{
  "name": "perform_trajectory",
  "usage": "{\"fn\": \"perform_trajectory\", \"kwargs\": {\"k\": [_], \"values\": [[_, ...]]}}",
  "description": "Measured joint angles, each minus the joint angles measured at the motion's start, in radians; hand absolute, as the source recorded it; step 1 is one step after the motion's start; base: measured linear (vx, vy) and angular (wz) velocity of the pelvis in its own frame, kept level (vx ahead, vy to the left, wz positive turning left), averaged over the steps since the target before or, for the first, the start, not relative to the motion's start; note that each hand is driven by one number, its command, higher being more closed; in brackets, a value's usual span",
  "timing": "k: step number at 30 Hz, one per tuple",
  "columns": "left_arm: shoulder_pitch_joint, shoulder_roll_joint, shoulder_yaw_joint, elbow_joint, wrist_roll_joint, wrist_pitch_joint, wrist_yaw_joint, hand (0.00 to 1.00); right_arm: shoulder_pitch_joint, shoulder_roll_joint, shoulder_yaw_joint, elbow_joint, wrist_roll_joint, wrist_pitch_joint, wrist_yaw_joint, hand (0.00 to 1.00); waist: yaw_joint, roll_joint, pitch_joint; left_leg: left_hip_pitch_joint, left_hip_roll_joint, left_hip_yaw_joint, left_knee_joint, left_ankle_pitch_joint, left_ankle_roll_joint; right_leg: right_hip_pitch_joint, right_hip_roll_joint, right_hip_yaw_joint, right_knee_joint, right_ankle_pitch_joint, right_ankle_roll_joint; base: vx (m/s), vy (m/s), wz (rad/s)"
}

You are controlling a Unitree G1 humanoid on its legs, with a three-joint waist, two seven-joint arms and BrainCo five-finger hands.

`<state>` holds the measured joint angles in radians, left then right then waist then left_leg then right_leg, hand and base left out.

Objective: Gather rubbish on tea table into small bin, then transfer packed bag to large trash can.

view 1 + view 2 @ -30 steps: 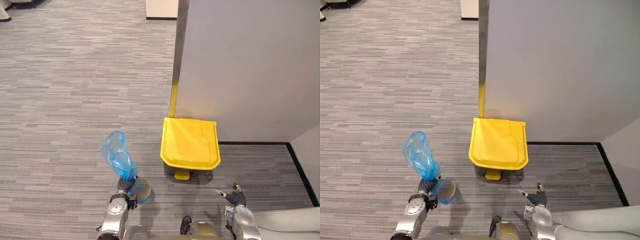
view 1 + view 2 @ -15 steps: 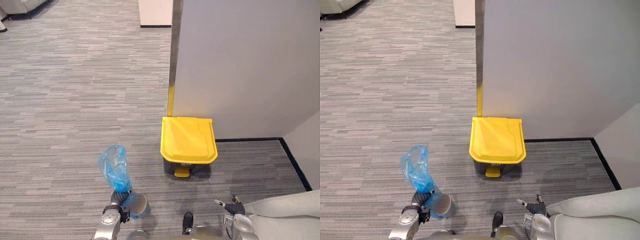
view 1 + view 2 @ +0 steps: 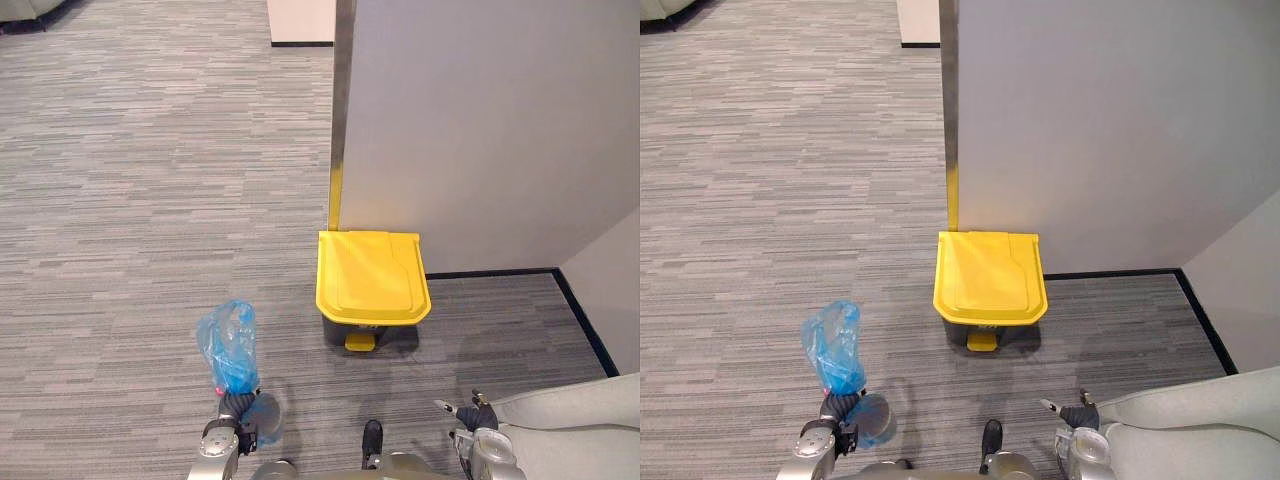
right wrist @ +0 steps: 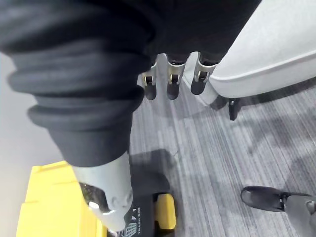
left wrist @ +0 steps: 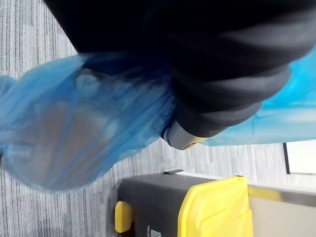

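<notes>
A blue plastic bag [image 3: 230, 345] with rubbish in it stands up out of my left hand [image 3: 237, 428], which is shut round its neck low in the left eye view. In the left wrist view the bag [image 5: 74, 133] bulges beside the dark cover. The large trash can [image 3: 372, 287] has a yellow lid, closed, and a yellow pedal [image 3: 358, 342]. It stands on the carpet ahead and right of the bag, against a wall. My right hand [image 3: 468, 412] hangs low on the right, its fingers [image 4: 170, 81] relaxed and holding nothing.
A tall grey partition wall [image 3: 480, 130] with a metal edge strip [image 3: 340, 100] rises behind the can. A light grey seat [image 3: 580, 440] sits at the lower right by my right hand. Striped grey carpet [image 3: 130, 200] spreads to the left.
The whole picture has shifted, so the camera moved. The left hand and bag now show lower, nearer the bottom edge, and the bag's lower bulge still shows just right of the hand.
</notes>
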<state>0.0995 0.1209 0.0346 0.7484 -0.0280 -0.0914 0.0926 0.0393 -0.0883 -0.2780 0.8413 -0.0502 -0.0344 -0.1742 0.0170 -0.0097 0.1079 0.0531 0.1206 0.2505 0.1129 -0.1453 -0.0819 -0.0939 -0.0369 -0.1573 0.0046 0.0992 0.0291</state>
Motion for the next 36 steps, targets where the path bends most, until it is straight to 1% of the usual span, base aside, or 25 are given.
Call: {"fn": "perform_trajectory", "kwargs": {"k": [2,5,6,8,9,10,11,12,13,14,15,16,17,18,19,21,22,23,24,25,27,28,32,34,36], "values": [[-0.002,0.005,0.016,-0.003,0.0,0.0,0.003,1.0,-0.015,-0.002,0.002,0.0,0.0,0.0,0.0,0.0,0.0,0.0,0.0,-0.001,0.001,0.012,0.031,-0.027,0.007,-0.007,0.002,0.017,0.025,-0.013,0.003,0.07,0.062,-0.24],[-0.001,0.011,0.015,-0.015,-0.001,-0.002,0.003,1.0,-0.041,-0.005,0.005,-0.003,0.0,0.0,0.0,0.0,0.002,-0.002,0.003,-0.004,-0.001,0.026,0.092,-0.075,0.019,-0.057,-0.017,0.04,0.164,-0.085,0.012,0.02,0.113,-0.18],[-0.001,0.012,0.014,-0.022,0.0,-0.001,0.002,1.0,-0.041,-0.005,0.007,-0.005,0.0,0.0,0.0,0.0,0.001,-0.008,0.008,-0.003,-0.001,0.025,0.124,-0.103,0.03,-0.084,-0.04,0.046,0.258,-0.128,0.02,-0.01,0.129,0.06],[0.003,0.008,0.014,-0.062,0.0,-0.002,0.002,1.0,-0.039,-0.003,0.007,-0.013,0.0,0.0,-0.001,0.0,-0.001,-0.007,0.029,0.0,-0.001,0.011,0.182,-0.161,0.052,-0.12,-0.065,0.043,0.4,-0.159,0.038,-0.03,0.12,0.16],[-0.002,0.009,0.009,-0.083,0.0,-0.002,0.001,1.0,-0.029,0.004,0.005,-0.036,0.0,0.001,-0.001,0.0,-0.004,-0.005,0.061,0.019,-0.004,-0.009,0.222,-0.193,0.067,-0.21,-0.079,0.036,0.598,-0.181,0.042,0.01,0.109,0.23],[-0.01,0.008,0.0,-0.084,-0.001,0.0,0.002,1.0,-0.013,0.009,0.005,-0.042,0.0,0.002,0.0,0.0,0.0,-0.002,0.071,0.024,-0.004,-0.018,0.249,-0.215,0.071,-0.244,-0.08,0.032,0.631,-0.23,0.04,0.01,0.083,0.23],[-0.014,0.008,-0.001,-0.083,-0.001,0.0,0.002,1.0,-0.009,0.011,0.005,-0.042,0.0,0.002,0.0,0.0,0.002,-0.007,0.074,0.026,-0.003,-0.024,0.266,-0.227,0.071,-0.26,-0.08,0.024,0.62,-0.236,0.034,0.11,0.004,0.29],[-0.029,0.024,-0.01,-0.081,0.0,0.0,0.001,1.0,-0.008,0.016,0.004,-0.045,0.0,0.006,0.0,0.0,-0.002,-0.017,0.087,0.029,-0.003,-0.041,0.301,-0.254,0.073,-0.297,-0.081,0.017,0.558,-0.232,0.035,0.15,-0.054,0.43],[-0.056,0.028,-0.027,-0.072,0.0,0.0,0.0,1.0,-0.008,0.015,0.002,-0.047,0.0,0.008,-0.001,0.0,-0.003,-0.023,0.102,0.031,-0.002,-0.051,0.328,-0.269,0.077,-0.323,-0.081,-0.006,0.483,-0.211,0.045,0.2,-0.081,0.52],[-0.074,0.028,-0.033,-0.071,0.0,0.001,-0.001,1.0,-0.008,0.014,0.001,-0.051,0.0,0.01,-0.001,0.0,-0.002,-0.025,0.112,0.032,-0.002,-0.062,0.346,-0.277,0.069,-0.334,-0.083,-0.018,0.438,-0.198,0.053,0.22,-0.133,0.6],[-0.107,0.03,-0.034,-0.071,0.001,-0.001,-0.001,1.0,-0.009,0.014,0.002,-0.072,0.0,0.015,-0.001,0.0,-0.002,-0.029,0.135,0.028,-0.001,-0.082,0.395,-0.309,0.052,-0.34,-0.081,-0.042,0.35,-0.168,0.056,0.23,-0.17,0.63],[-0.121,0.028,-0.036,-0.071,0.001,-0.002,-0.002,1.0,-0.006,0.016,0.002,-0.087,0.0,0.015,-0.001,0.0,-0.004,-0.036,0.142,0.031,-0.001,-0.095,0.433,-0.337,0.033,-0.333,-0.081,-0.058,0.313,-0.165,0.053,0.25,-0.181,0.77],[-0.133,0.016,-0.046,-0.069,0.001,-0.002,-0.002,1.0,-0.009,0.003,-0.001,-0.095,0.0,0.016,-0.001,0.0,-0.006,-0.023,0.151,0.046,0.009,-0.117,0.464,-0.373,0.018,-0.318,-0.079,-0.064,0.333,-0.132,0.025,0.28,-0.143,0.49],[-0.137,0.009,-0.054,-0.069,0.001,-0.002,-0.003,1.0,-0.009,-0.005,-0.007,-0.101,0.0,0.016,-0.001,0.0,-0.004,-0.006,0.159,0.056,0.024,-0.119,0.464,-0.375,0.013,-0.316,-0.072,-0.074,0.351,-0.139,0.03,0.3,-0.128,0.39],[-0.145,0.008,-0.067,-0.069,0.002,-0.003,-0.005,1.0,-0.013,-0.002,-0.027,-0.139,0.001,0.015,-0.001,0.0,0.0,0.012,0.164,0.058,0.042,-0.119,0.462,-0.363,0.025,-0.32,-0.071,-0.091,0.385,-0.144,0.027,0.33,-0.152,0.27],[-0.142,0.009,-0.067,-0.069,0.003,-0.004,-0.005,1.0,-0.004,0.005,-0.051,-0.185,0.002,0.014,-0.001,0.0,-0.001,0.011,0.164,0.084,0.05,-0.119,0.457,-0.342,0.029,-0.328,-0.085,-0.098,0.471,-0.166,-0.003,0.26,-0.175,0.31],[-0.14,0.01,-0.066,-0.069,0.003,-0.004,-0.005,1.0,0.003,0.007,-0.067,-0.192,0.002,0.013,0.0,0.0,0.0,0.012,0.164,0.106,0.059,-0.119,0.45,-0.342,0.029,-0.33,-0.085,-0.103,0.521,-0.203,-0.012,0.23,-0.201,0.3],[-0.14,0.012,-0.064,-0.069,0.017,-0.004,-0.005,1.0,0.017,0.013,-0.085,-0.192,0.009,0.012,0.0,0.0,0.0,0.012,0.161,0.132,0.08,-0.127,0.422,-0.344,0.027,-0.33,-0.085,-0.121,0.572,-0.255,-0.018,0.14,-0.135,0.24],[-0.14,0.012,-0.064,-0.069,0.019,-0.004,-0.005,1.0,0.018,0.014,-0.087,-0.192,0.01,0.012,0.0,0.0,0.0,0.012,0.161,0.133,0.082,-0.128,0.419,-0.344,0.027,-0.33,-0.084,-0.123,0.574,-0.257,-0.018,0.15,-0.163,0.35],[-0.143,0.013,-0.064,-0.069,0.027,-0.004,-0.006,1.0,0.027,0.033,-0.106,-0.192,0.011,0.011,0.0,0.0,-0.002,0.015,0.156,0.136,0.107,-0.14,0.389,-0.346,0.025,-0.33,-0.074,-0.15,0.577,-0.276,-0.016,0.07,-0.093,0.22],[-0.143,0.012,-0.064,-0.069,0.038,-0.003,-0.007,1.0,0.038,0.05,-0.105,-0.192,0.018,0.012,0.001,0.0,-0.003,0.015,0.156,0.134,0.131,-0.14,0.359,-0.344,0.024,-0.333,-0.06,-0.174,0.57,-0.284,-0.018,0.09,-0.165,0.23],[-0.143,0.008,-0.064,-0.069,0.04,-0.003,-0.009,1.0,0.038,0.056,-0.105,-0.189,0.022,0.012,0.001,0.0,-0.005,0.015,0.154,0.138,0.141,-0.137,0.337,-0.332,0.002,-0.335,-0.053,-0.181,0.57,-0.289,-0.021,0.07,-0.142,0.13],[-0.143,0.005,-0.063,-0.07,0.04,-0.003,-0.024,1.0,0.037,0.062,-0.091,-0.188,0.023,0.013,0.002,0.0,-0.007,0.013,0.123,0.14,0.142,-0.113,0.292,-0.308,-0.041,-0.351,-0.054,-0.181,0.566,-0.291,-0.021,0.03,-0.085,0.02],[-0.128,0.003,-0.063,-0.07,0.04,-0.003,-0.025,1.0,0.04,0.063,-0.063,-0.188,0.023,0.013,0.003,0.0,-0.008,0.014,0.101,0.145,0.142,-0.108,0.267,-0.307,-0.043,-0.351,-0.055,-0.184,0.558,-0.288,-0.025,-0.01,-0.012,0.06],[-0.118,0.004,-0.064,-0.071,0.039,-0.003,-0.026,1.0,0.039,0.07,-0.055,-0.187,0.023,0.012,0.004,0.0,-0.007,0.01,0.093,0.144,0.14,-0.107,0.26,-0.307,-0.043,-0.351,-0.053,-0.185,0.553,-0.284,-0.023,-0.02,-0.013,0.07]]}}
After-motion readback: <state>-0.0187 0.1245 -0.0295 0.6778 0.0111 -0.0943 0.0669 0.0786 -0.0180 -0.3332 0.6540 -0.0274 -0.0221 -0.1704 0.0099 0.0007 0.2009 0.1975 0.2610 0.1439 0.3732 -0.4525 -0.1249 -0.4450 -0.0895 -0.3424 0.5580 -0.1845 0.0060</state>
